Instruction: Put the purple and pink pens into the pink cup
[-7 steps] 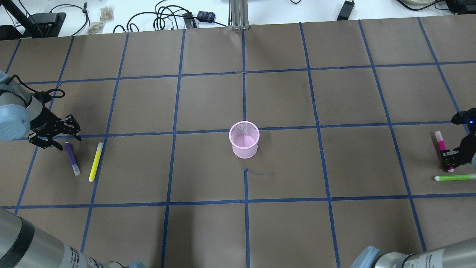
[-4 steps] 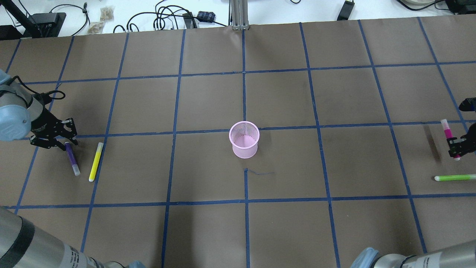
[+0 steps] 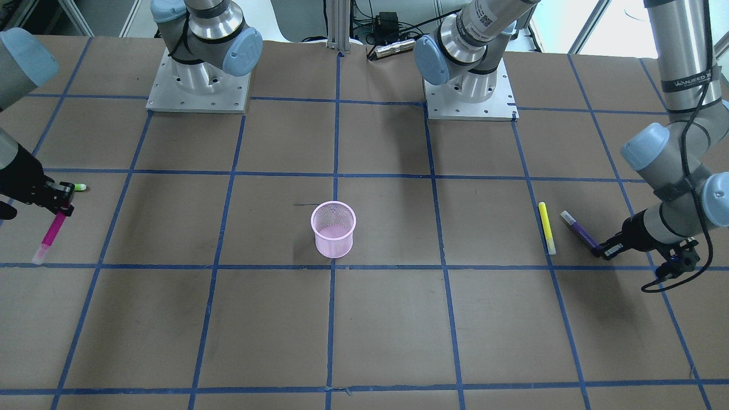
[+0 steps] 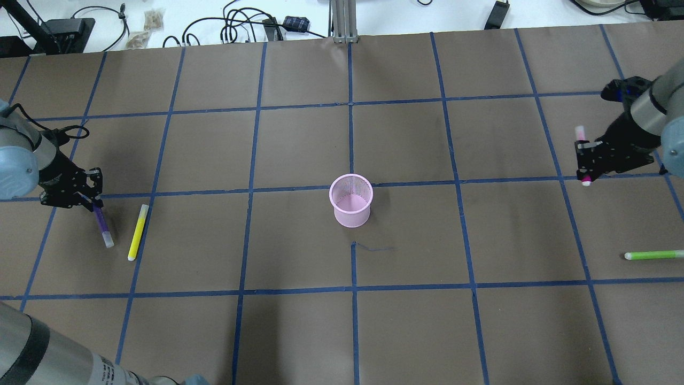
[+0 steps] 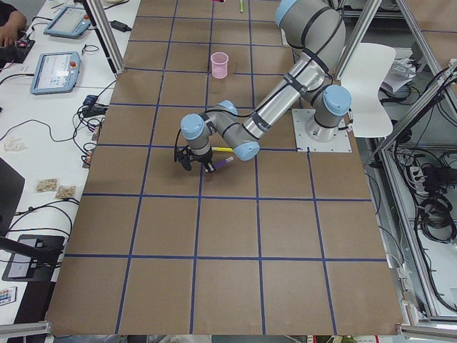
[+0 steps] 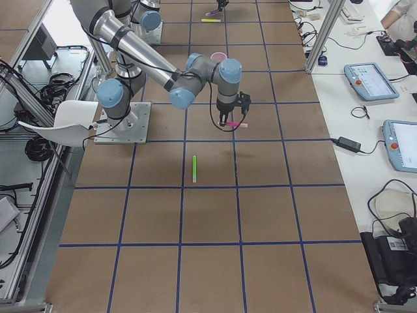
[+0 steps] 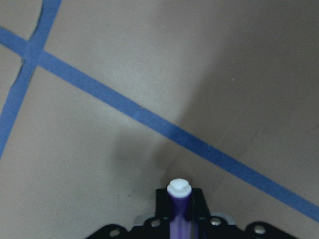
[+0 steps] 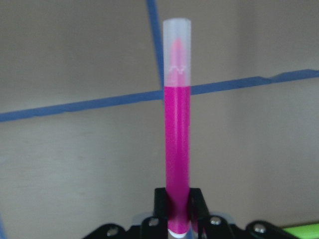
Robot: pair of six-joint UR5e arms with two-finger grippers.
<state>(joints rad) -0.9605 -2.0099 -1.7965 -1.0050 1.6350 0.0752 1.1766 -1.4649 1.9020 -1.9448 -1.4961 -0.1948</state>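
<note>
While the cup (image 4: 351, 216) stands upright at mid-table, the left gripper (image 4: 92, 204), far to its left, is clenched on one end of the purple pen (image 4: 103, 229), whose free end slants down toward the table. Between that pen and the cup, but well left of the cup, lies a yellow pen (image 4: 138, 232). Far right of the cup, the right gripper (image 4: 583, 163) grasps the pink pen (image 4: 579, 132) near one end. A green pen (image 4: 653, 255) lies farther right.
</note>
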